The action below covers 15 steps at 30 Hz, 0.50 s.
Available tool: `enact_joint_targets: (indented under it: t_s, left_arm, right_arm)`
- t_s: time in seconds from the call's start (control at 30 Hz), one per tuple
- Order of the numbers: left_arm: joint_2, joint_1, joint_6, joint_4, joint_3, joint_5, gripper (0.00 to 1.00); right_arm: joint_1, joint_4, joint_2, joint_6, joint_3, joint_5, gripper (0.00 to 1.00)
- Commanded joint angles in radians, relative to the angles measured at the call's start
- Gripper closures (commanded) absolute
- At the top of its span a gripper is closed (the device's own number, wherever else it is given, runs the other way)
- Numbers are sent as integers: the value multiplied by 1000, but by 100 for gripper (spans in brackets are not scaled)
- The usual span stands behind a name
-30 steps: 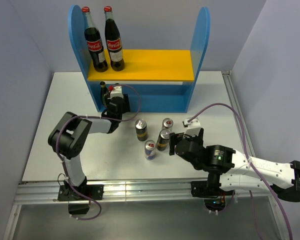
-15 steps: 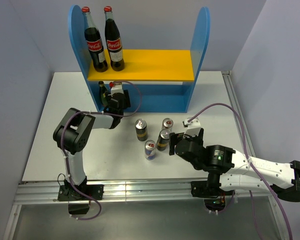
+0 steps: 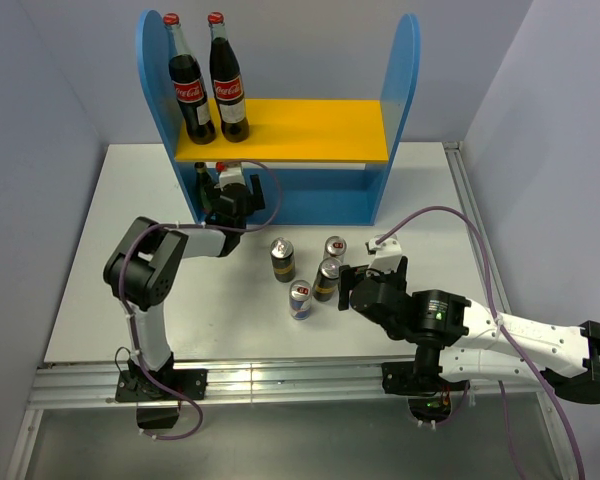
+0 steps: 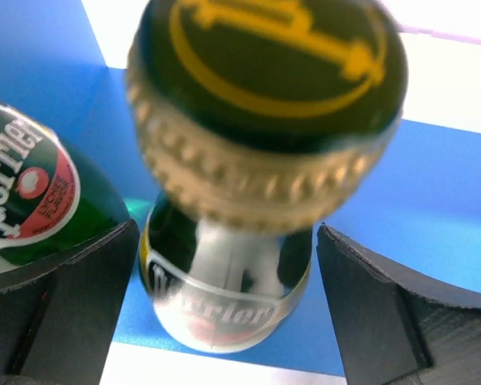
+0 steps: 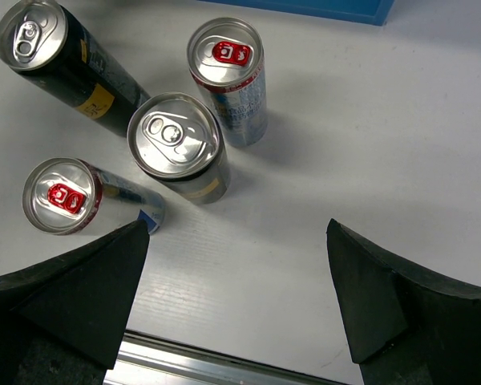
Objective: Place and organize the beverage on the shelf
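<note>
Overhead, the left claw sits at the shelf's lower tier, the right claw nearest four upright cans on the surface; left wrist: claw open around an upright green bottle; right wrist: claw open, empty, cans ahead-left.

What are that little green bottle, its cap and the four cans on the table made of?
The green bottle looks like glass: glossy, dark green, with sharp reflections. Its cap is probably painted metal, given the crimped edge. The cans are likely aluminium, with brushed shiny tops and pull tabs.
</note>
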Motion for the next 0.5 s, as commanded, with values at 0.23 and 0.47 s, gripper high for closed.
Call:
enact_joint_targets:
  t_s: [0.23,0.47]
  left_arm:
    - [-208,-43,-21,21,-91,-47,1]
    - [-369,-114,-43,-87,-174,-107,1]
  right_arm:
    - [8,-12,-5,20,12,48,1]
    - [9,-16,-6,23,12,56,1]
